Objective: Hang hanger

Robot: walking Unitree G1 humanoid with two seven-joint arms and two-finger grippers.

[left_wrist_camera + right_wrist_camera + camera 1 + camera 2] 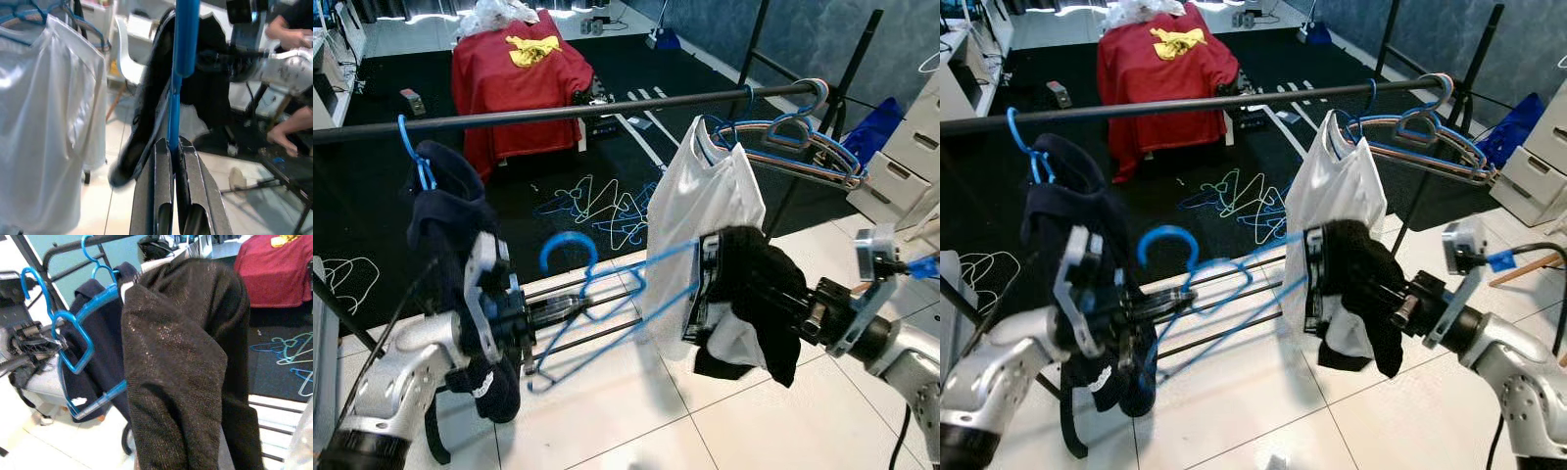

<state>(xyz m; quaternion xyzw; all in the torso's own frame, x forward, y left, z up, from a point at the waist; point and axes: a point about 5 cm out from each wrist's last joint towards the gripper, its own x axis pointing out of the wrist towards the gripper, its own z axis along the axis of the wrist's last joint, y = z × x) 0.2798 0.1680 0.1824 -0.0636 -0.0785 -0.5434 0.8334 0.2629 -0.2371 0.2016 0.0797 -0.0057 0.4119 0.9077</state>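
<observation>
One thin blue plastic hanger (pixel 607 299) is held below the black clothes rail (pixel 558 111), between both arms. The left gripper (pixel 172 161) is clamped tight on its wire near the hook; the right gripper's fingers are buried under a dark knitted garment (pixel 759 294), so I cannot tell their state. The hanger looks light, springy and slippery, best held near the hook. I see no containers holding anything.

1. Bright, even indoor light; the white floor tiles (pixel 724 411) carry a soft sheen.
2. Head views are sharp, with far corners bending slightly.
3. Left wrist view is blurred; the background smears.
</observation>
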